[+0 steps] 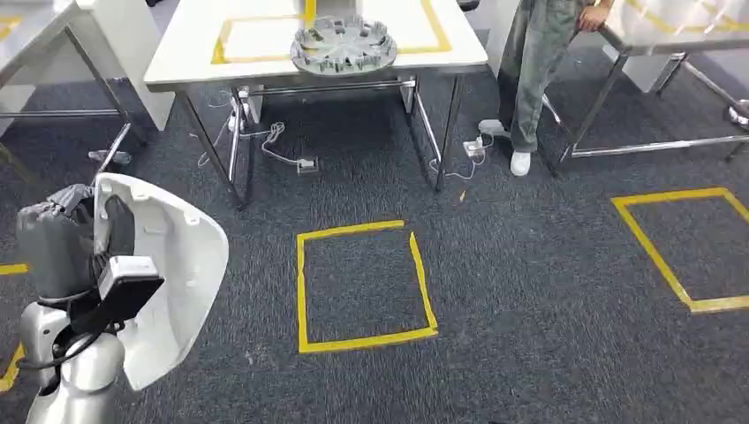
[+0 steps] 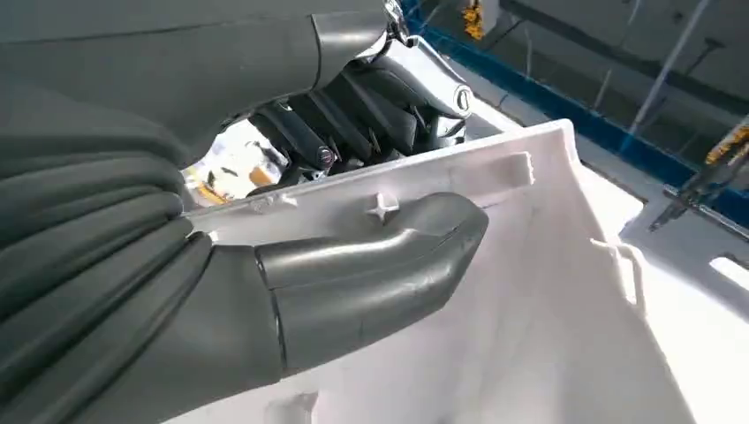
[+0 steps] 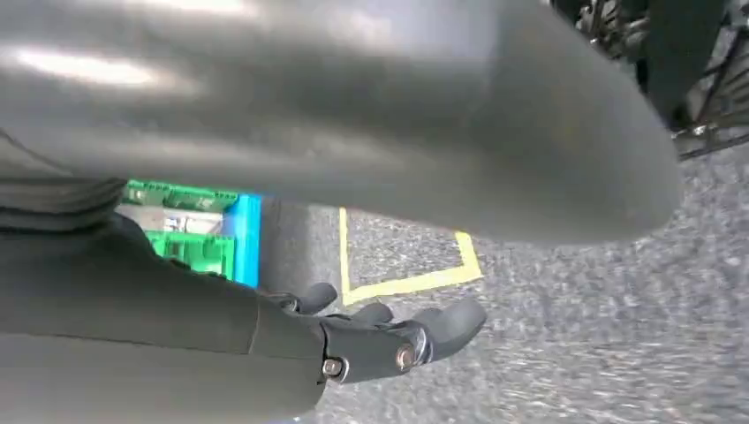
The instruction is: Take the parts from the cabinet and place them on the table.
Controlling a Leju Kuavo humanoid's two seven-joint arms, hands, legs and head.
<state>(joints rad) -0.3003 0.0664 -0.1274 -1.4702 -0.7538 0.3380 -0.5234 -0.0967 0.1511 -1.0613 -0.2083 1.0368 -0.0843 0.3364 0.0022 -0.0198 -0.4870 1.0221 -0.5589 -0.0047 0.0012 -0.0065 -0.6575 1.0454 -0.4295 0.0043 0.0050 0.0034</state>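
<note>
Left hand grips a white moulded part, thumb pressed across its inner face and the darker fingers curled over its rim; the part is carried at about eight o'clock in the head view, clear of the floor. Right hand holds nothing, fingers loosely curled and apart, over carpet. The white table stands at twelve o'clock, well apart from the part, with a round grey fixture on it. A yellow taped square lies between. A person stands at two o'clock. Judgement: retrieval is done; the approach and the placing on the table remain.
</note>
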